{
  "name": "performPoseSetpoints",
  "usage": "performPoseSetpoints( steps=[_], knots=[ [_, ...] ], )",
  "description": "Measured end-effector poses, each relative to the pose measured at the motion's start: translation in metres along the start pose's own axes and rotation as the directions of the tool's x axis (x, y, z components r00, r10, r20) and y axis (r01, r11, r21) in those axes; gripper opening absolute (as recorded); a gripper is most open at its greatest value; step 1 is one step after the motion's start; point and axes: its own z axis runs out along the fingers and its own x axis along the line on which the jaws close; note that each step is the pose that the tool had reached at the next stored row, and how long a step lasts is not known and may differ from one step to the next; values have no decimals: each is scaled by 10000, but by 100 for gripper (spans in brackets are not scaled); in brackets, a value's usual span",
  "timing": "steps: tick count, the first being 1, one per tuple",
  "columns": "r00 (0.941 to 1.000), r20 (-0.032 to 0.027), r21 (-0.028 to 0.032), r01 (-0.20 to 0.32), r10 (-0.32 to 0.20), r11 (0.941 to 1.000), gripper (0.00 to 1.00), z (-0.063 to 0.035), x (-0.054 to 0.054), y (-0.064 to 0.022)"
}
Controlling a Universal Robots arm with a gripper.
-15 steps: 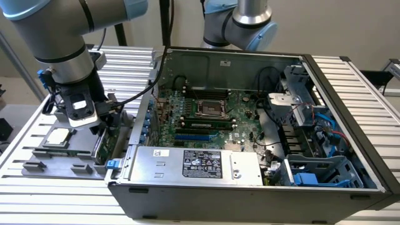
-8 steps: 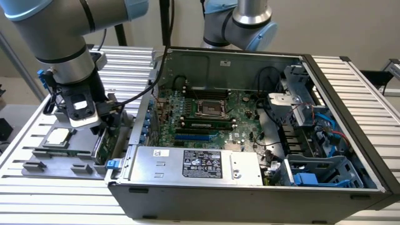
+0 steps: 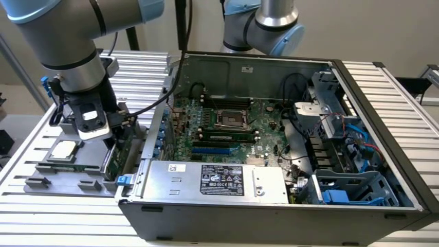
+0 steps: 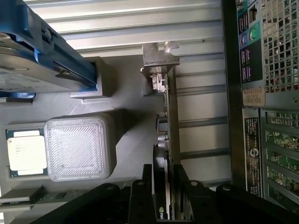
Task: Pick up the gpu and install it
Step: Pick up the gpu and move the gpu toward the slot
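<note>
The gpu (image 4: 166, 135) stands on edge in a slot of the grey holder tray (image 4: 131, 135), its silver bracket at the far end and its thin edge toward the wrist camera. My gripper (image 4: 164, 205) straddles the card's near end, one black finger against each face. The card still rests in the tray. In the exterior view my gripper (image 3: 107, 148) reaches straight down over the gpu (image 3: 112, 160), just off the left wall of the open computer case (image 3: 274, 216).
On the tray lie a CPU (image 3: 63, 150), a hard drive with blue rails (image 4: 37, 60) and a memory stick (image 4: 28, 196). The case holds the motherboard (image 3: 226, 121) and a power supply (image 3: 213, 180). A second arm (image 3: 268, 25) stands behind the case.
</note>
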Motion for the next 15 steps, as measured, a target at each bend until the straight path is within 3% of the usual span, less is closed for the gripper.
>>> performPoseSetpoints(
  steps=[6, 7, 15],
  knots=[
    [10000, -5, 4, 1, -1, 10000, 31, 7, -8, 5],
    [10000, -4, 5, 1, -1, 10000, 27, 7, -9, 6],
    [10000, -1, 1, 0, 0, 10000, 27, 10, -9, 7]
  ],
)
